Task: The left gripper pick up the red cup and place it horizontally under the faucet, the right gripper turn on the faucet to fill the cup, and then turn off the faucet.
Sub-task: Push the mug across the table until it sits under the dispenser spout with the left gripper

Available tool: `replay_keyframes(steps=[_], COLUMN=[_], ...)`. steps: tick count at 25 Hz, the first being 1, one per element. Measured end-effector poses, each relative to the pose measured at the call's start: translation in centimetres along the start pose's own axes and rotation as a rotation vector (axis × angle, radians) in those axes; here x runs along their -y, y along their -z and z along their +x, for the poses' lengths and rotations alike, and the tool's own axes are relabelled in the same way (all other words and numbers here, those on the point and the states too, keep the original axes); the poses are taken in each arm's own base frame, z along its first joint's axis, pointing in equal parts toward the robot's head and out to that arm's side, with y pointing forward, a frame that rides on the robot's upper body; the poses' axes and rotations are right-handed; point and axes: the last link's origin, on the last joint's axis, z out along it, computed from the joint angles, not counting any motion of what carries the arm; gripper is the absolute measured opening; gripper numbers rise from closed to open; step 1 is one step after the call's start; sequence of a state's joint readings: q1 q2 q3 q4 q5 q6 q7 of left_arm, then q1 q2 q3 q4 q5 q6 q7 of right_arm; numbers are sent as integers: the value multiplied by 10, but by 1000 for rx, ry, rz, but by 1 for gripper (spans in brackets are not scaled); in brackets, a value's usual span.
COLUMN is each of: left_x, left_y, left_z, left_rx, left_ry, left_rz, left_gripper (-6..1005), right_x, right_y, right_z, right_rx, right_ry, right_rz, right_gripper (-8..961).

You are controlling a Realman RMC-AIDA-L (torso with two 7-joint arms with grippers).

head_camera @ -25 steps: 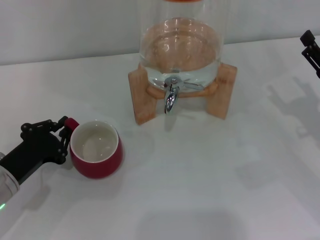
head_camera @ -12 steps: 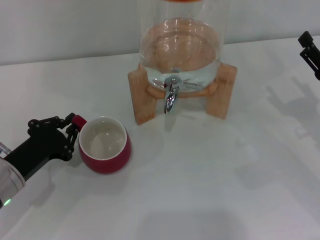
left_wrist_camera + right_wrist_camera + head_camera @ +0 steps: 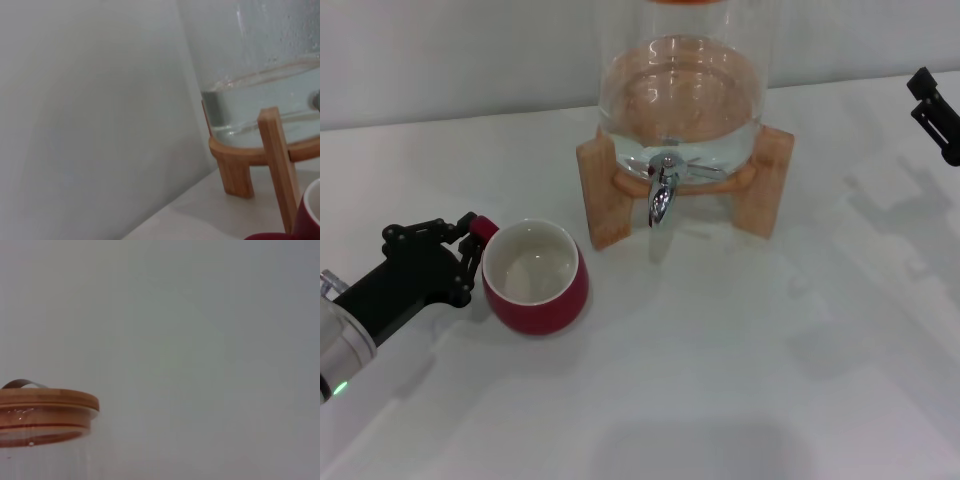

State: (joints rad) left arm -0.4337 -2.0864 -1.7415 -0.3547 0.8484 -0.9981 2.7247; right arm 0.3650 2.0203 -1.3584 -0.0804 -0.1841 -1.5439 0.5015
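The red cup (image 3: pixel 535 278) stands upright at the left of the table in the head view, its white inside showing; its rim also shows in the left wrist view (image 3: pixel 307 215). My left gripper (image 3: pixel 472 247) is shut on the cup's small handle and holds it. The chrome faucet (image 3: pixel 661 193) sticks out of the glass dispenser (image 3: pixel 680 90), to the right of the cup and beyond it. My right gripper (image 3: pixel 935 112) hangs at the far right edge, apart from the faucet.
The dispenser holds water and rests on a wooden stand (image 3: pixel 600 190), also in the left wrist view (image 3: pixel 272 150). Its wooden lid (image 3: pixel 47 407) shows in the right wrist view. The white table (image 3: pixel 740 380) runs to a pale wall behind.
My left gripper has carried the red cup to the right and farther from me, toward the faucet. My right gripper has shifted slightly left at the frame edge.
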Motion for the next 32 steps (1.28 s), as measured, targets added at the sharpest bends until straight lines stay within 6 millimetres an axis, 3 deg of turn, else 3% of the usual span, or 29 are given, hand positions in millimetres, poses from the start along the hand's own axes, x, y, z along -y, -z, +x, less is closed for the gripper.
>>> replay_keyframes(steps=[32], left_x=[-16], left_y=[-28], left_z=[20], left_rx=[-28], left_ry=[22], left_rz=[-125], left_gripper=[99], right_x=[-3], right_y=[0], right_z=[1], right_rx=[-12], right_ry=[9], right_rz=[-26], right_gripper=[841])
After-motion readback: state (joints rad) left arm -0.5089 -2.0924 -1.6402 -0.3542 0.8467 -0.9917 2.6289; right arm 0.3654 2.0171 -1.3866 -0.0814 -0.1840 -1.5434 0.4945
